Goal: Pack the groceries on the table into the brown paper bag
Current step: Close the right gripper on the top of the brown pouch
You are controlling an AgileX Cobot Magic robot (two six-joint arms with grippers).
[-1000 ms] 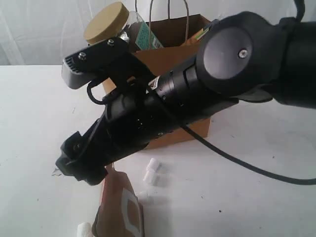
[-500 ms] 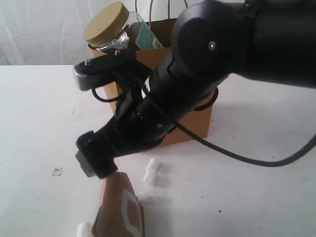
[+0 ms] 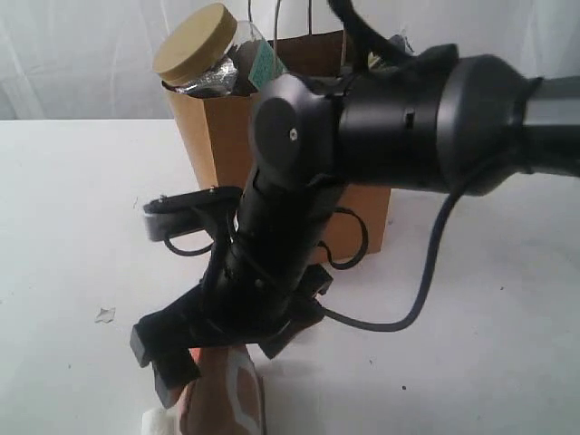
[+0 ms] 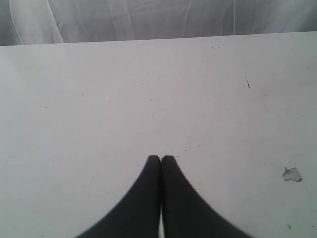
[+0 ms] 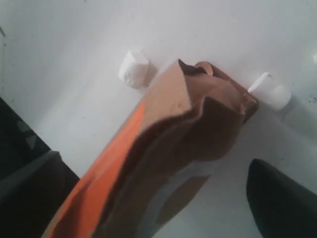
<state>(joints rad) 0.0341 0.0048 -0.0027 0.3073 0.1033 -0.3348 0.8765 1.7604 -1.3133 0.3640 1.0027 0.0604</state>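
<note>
The brown-orange pouch (image 3: 228,401) (image 5: 168,158) lies on the white table (image 3: 72,227) near its front edge. My right gripper (image 3: 227,361) (image 5: 158,198) is open and hangs low over the pouch, one finger (image 5: 29,193) on each side, apart from it. Behind the arm stands the brown paper bag (image 3: 208,136). A clear jar with a mustard lid (image 3: 193,43) sticks out of the bag's top. My left gripper (image 4: 161,157) is shut and empty over bare table (image 4: 148,89); it does not show in the exterior view.
Small white cylindrical bits (image 5: 133,68) (image 5: 270,90) lie beside the pouch's far end, and another (image 3: 156,421) lies by it at the front edge. A paper scrap (image 3: 105,314) (image 4: 292,174) lies on the table. The right arm hides much of the bag.
The right arm has swung round and come down; its open gripper moved from beside the pouch's top to straddling it. The pouch, bag and left gripper have not moved.
</note>
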